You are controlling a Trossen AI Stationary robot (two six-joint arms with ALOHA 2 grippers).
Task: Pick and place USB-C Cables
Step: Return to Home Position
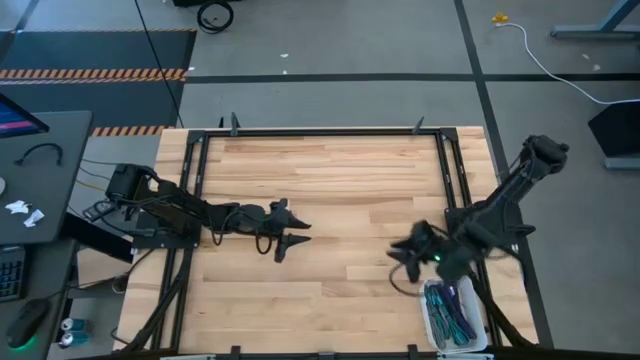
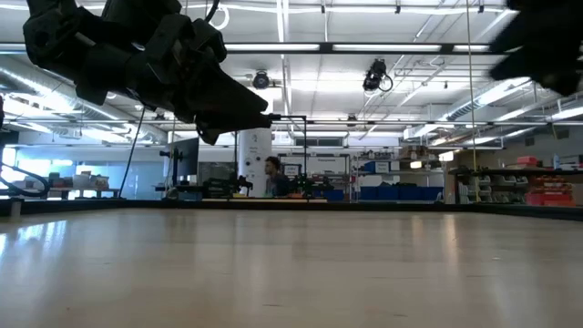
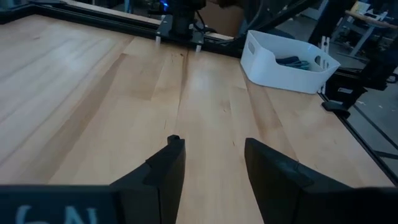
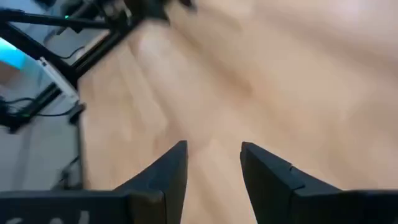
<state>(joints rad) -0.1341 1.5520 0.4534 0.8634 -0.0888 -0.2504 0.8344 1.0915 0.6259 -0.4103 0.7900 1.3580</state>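
Several USB-C cables (image 1: 451, 312), teal, purple and green bundles, lie in a white tray (image 1: 433, 322) at the table's near right corner. The left wrist view shows the tray (image 3: 273, 65) with dark cable ends (image 3: 293, 61) inside. My left gripper (image 1: 297, 234) hangs open above the table's middle, holding nothing; in its wrist view the fingers (image 3: 211, 163) frame bare wood. My right gripper (image 1: 398, 254) is open over the wood just left of the tray's far end, and its wrist view (image 4: 213, 149) shows bare table and the black rail with cables.
Black rails (image 1: 320, 131) frame the wooden table (image 1: 330, 180). A side desk with a keyboard and mouse (image 1: 25, 320) stands to the left. A white cord with a yellow end (image 1: 520, 30) lies on the floor beyond. A person sits far back in the room (image 2: 271, 173).
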